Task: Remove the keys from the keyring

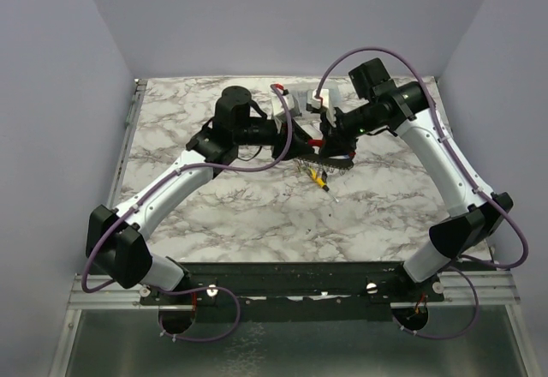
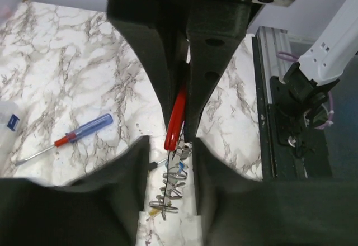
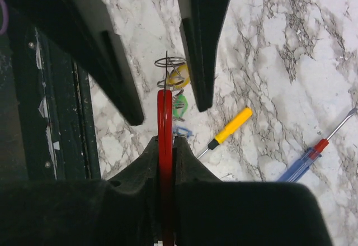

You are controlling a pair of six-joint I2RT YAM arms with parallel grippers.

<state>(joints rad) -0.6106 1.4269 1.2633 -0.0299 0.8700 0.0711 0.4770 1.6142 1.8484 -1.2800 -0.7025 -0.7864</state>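
The keyring's red strap is pinched in my shut right gripper, which holds it above the table. The thin metal ring and the keys with yellow, green and blue heads hang from it. My left gripper is open, one finger on each side of the hanging keys, just below the strap. In the top view both grippers meet at the table's middle, left gripper and right gripper, with the keys below them.
A yellow-handled screwdriver lies on the marble beside the keys. A red-and-blue-handled screwdriver lies farther off and also shows in the right wrist view. A clear plastic box is at the back of the table, right of the middle. The table's metal rail runs nearby.
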